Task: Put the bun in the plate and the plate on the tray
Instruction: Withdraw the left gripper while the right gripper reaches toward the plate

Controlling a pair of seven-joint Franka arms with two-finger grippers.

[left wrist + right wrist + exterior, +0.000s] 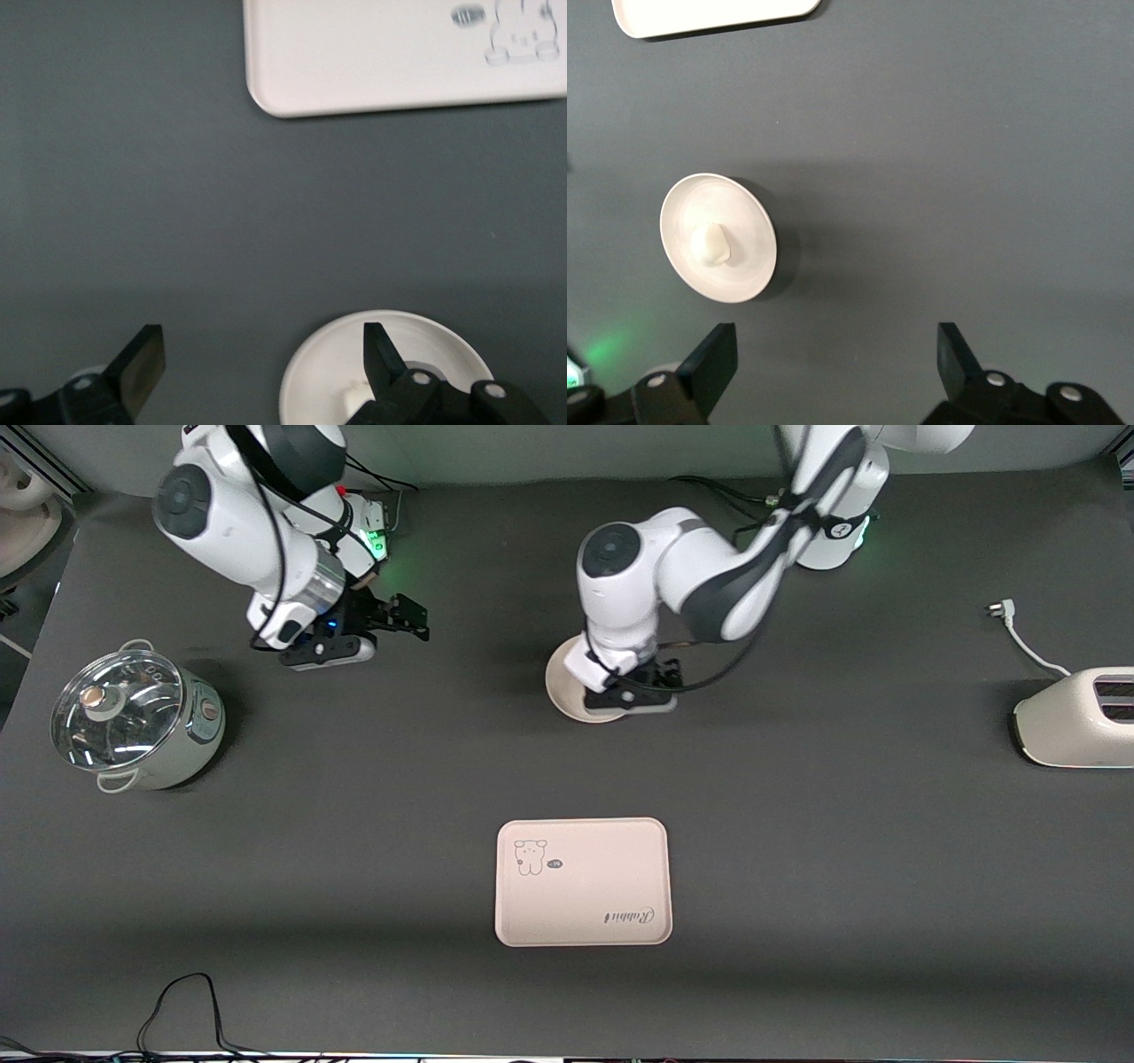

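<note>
The round cream plate (pixel 563 682) lies on the dark table, farther from the front camera than the tray (pixel 580 881). The small cream-white bun (pixel 710 245) lies in the plate (pixel 744 232). My left gripper (pixel 640 687) is open, well above the plate's edge. In the left wrist view one finger (pixel 381 359) is over the plate (pixel 323 376) and partly hides the bun (pixel 357 400); the other finger (pixel 142 363) is over bare table. The left gripper (pixel 261 367) holds nothing. My right gripper (pixel 394 615) is open and empty over bare table toward the right arm's end, and it (pixel 833 363) is moving.
A cream-white electric pot with a glass lid (pixel 133 717) stands at the right arm's end. A cream toaster (pixel 1076 717) with its cord and plug (pixel 1005 611) stands at the left arm's end. The tray also shows in both wrist views (pixel 399 53) (pixel 709 13).
</note>
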